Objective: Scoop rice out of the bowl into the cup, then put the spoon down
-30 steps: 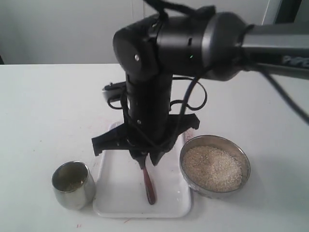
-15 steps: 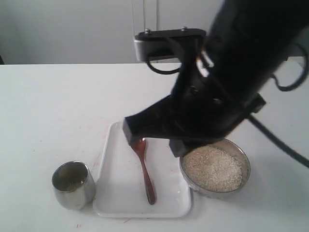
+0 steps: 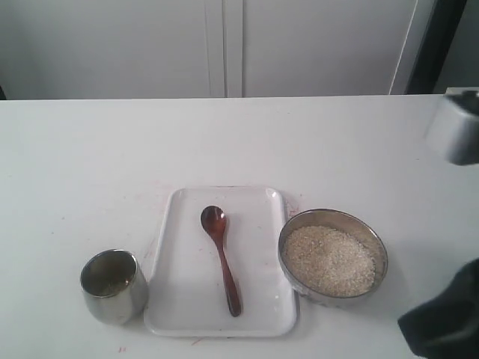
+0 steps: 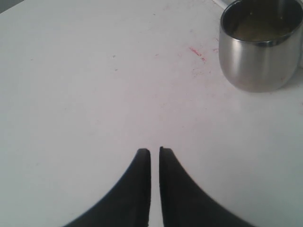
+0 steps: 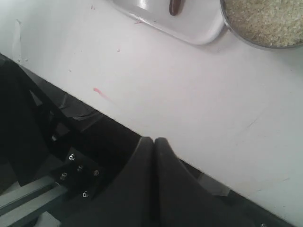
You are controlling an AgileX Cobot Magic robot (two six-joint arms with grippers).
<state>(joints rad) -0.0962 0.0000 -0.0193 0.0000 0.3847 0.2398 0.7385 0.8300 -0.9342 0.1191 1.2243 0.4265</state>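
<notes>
The dark wooden spoon (image 3: 221, 259) lies flat on the white tray (image 3: 183, 299), with its oval bowl towards the far side. To its right, the wide steel bowl (image 3: 378, 250) holds a heap of rice (image 3: 329, 260). Left of the tray stands the small steel cup (image 3: 112, 286), with a little rice at its bottom. My left gripper (image 4: 155, 150) is slightly open and empty over bare table, apart from the cup (image 4: 259, 52). My right gripper (image 5: 154, 140) is shut and empty at the table's front edge, away from the spoon handle's tip (image 5: 175, 6), the rice (image 5: 265, 19) and the tray's corner (image 5: 194, 30).
Part of the right arm (image 3: 445, 321) shows at the bottom right, and another part (image 3: 456, 127) at the right edge. The white table (image 3: 112, 164) stretches behind the tray. Faint red marks (image 4: 196, 52) stain the table near the cup.
The right arm, which hung over the tray and the spoon, has pulled away to the right and out of the middle. The spoon stays lying on the tray.
</notes>
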